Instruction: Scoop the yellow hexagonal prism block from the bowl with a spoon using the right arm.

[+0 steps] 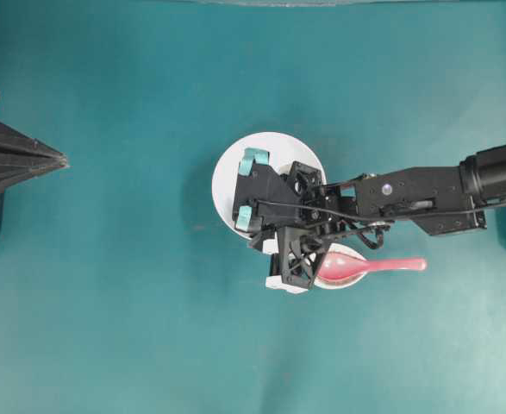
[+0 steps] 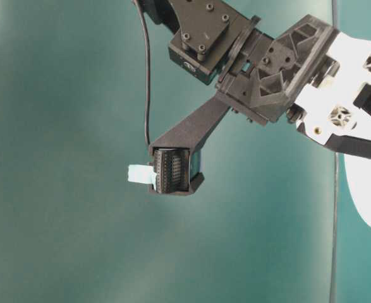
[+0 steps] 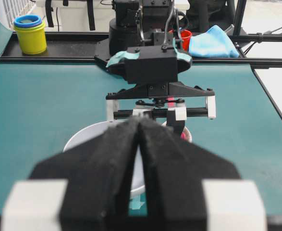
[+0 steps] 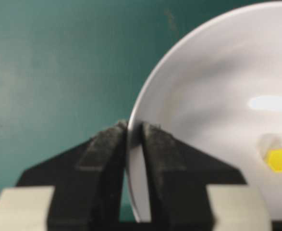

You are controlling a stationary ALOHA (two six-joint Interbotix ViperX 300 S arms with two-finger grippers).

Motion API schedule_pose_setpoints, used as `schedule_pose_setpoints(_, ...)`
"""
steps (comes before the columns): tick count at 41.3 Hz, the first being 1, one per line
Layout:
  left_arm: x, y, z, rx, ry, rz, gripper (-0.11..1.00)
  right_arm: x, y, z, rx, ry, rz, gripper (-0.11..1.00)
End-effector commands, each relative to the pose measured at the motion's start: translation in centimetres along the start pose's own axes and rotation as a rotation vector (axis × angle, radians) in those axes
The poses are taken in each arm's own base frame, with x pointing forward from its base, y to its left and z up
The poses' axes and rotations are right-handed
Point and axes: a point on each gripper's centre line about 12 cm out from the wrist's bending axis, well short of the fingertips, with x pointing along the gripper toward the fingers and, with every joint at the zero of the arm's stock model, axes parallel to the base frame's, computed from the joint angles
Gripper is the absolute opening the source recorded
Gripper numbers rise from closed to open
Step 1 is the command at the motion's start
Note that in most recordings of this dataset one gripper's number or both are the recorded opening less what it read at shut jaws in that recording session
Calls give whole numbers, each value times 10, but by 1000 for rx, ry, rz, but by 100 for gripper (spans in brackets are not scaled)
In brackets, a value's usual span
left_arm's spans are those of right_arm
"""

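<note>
Right hand (image 4: pixel 134 137) is pinched on the rim of the white bowl (image 4: pixel 213 91) near the worktop's middle. Inside lies the yellow hexagonal prism block (image 4: pixel 279 160). Just beside the bowl, the pink spoon (image 1: pixel 382 266) rests in a small dish. Left hand (image 3: pixel 139 130) sits closed, empty, at the left edge.

A teal tabletop (image 1: pixel 106 285) fills the overhead view, and near its middle sits the white bowl (image 1: pixel 228 168). Just beside the bowl, toward the near edge, a small dish (image 1: pixel 349 278) rests on the mat with the pink-red spoon (image 1: pixel 382 266) lying in it, handle pointing to the right edge.
</note>
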Motion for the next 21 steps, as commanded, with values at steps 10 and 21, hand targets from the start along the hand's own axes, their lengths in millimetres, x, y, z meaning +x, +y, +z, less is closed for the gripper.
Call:
schedule_pose_setpoints(10, 2, -1, 12, 1, -34, -4, 6, -7, 5, 25, -26, -70, 10, 16)
schedule_pose_setpoints(21, 2, 0, 12, 2, -32, -2, 6, -5, 7, 32, -28, -84, 14, 15)
